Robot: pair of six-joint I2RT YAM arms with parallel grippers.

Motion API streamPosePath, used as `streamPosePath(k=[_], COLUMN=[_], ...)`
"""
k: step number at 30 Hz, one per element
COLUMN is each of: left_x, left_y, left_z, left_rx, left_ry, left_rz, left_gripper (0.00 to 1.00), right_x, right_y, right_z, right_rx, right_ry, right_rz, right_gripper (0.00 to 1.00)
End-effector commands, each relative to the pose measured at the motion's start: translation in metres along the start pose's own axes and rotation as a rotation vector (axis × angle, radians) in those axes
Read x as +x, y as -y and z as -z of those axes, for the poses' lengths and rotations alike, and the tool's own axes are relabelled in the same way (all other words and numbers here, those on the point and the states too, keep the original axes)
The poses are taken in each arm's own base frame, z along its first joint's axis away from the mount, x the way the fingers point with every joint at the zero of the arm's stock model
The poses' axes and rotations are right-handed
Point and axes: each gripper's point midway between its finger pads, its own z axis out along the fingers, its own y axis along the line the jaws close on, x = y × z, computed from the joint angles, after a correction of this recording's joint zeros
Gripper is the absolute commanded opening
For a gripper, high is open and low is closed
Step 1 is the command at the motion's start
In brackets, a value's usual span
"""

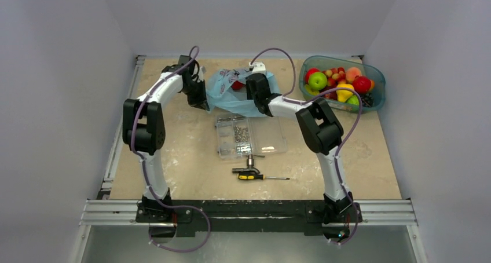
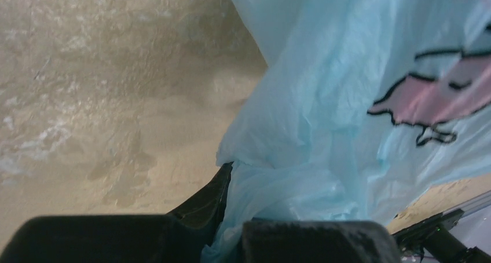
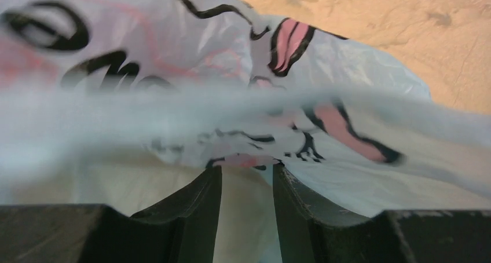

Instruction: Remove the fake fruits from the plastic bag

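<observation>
— Claws first: what is each one doing?

— The right claw [image 3: 247, 179] has its fingers [image 3: 200, 205] drawn close together. No fold of the bag [image 3: 324, 72] is pinched in the narrow gap between them. The left claw [image 2: 234, 179] shows only one dark finger [image 2: 208, 199]. Pale blue film bunches at its tip and covers the other finger, so it looks like a pinch on the bag.

— And where does the bag sit?

— At the far middle of the table [image 1: 173, 159], between the two claws. The left claw is at its left edge and the right claw is over its right part. The bag is thin and light blue, with pink and black printed marks.

— Any fruit in it?

— One red fruit [image 1: 237, 85] shows in the bag, towards its far side, between the claws. I cannot tell whether more lie under the film.

— Further out?

— At the far right, well apart from the bag, a teal tub [image 1: 377, 101] holds a heap of fruits [image 1: 341, 89], with a green apple [image 1: 317, 80] at its left. Just on the near side of the bag lies a clear box [image 1: 252, 135] of small parts. Nearer still is a screwdriver [image 1: 257, 176] with a black and yellow handle.
</observation>
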Motion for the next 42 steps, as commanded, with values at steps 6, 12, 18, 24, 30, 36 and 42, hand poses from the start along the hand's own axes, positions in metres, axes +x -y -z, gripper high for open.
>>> streamPosePath(k=[6, 12, 18, 24, 30, 36, 42], left_x=[-0.048, -0.021, -0.001, 0.005, 0.006, 0.009, 0.008], left_y=[0.026, 0.042, 0.054, 0.063, 0.069, 0.076, 0.076], left_z=[-0.008, 0.018, 0.04, 0.032, 0.035, 0.036, 0.043], left_rx=[0.081, 0.173, 0.234, 0.23, 0.23, 0.251, 0.234], left_ry=[0.052, 0.041, 0.079, 0.066, 0.065, 0.059, 0.087], left_rz=[0.057, 0.049, 0.014, -0.031, -0.059, -0.063, -0.083], left_gripper=[0.0, 0.0, 0.0, 0.0, 0.0, 0.0, 0.0], right_x=[-0.068, -0.09, -0.095, -0.097, -0.086, -0.074, -0.074], right_y=[0.038, 0.024, 0.001, -0.03, -0.038, -0.042, -0.042], right_z=[-0.055, -0.031, 0.003, -0.005, -0.013, -0.028, -0.029], right_rx=[0.146, 0.053, -0.118, -0.255, -0.286, -0.295, -0.296], right_ry=[0.157, 0.145, 0.16, 0.135, 0.124, 0.119, 0.119], right_rz=[0.03, 0.039, -0.1, -0.292, -0.397, -0.49, -0.546], right_gripper=[0.38, 0.45, 0.63, 0.67, 0.63, 0.62, 0.6])
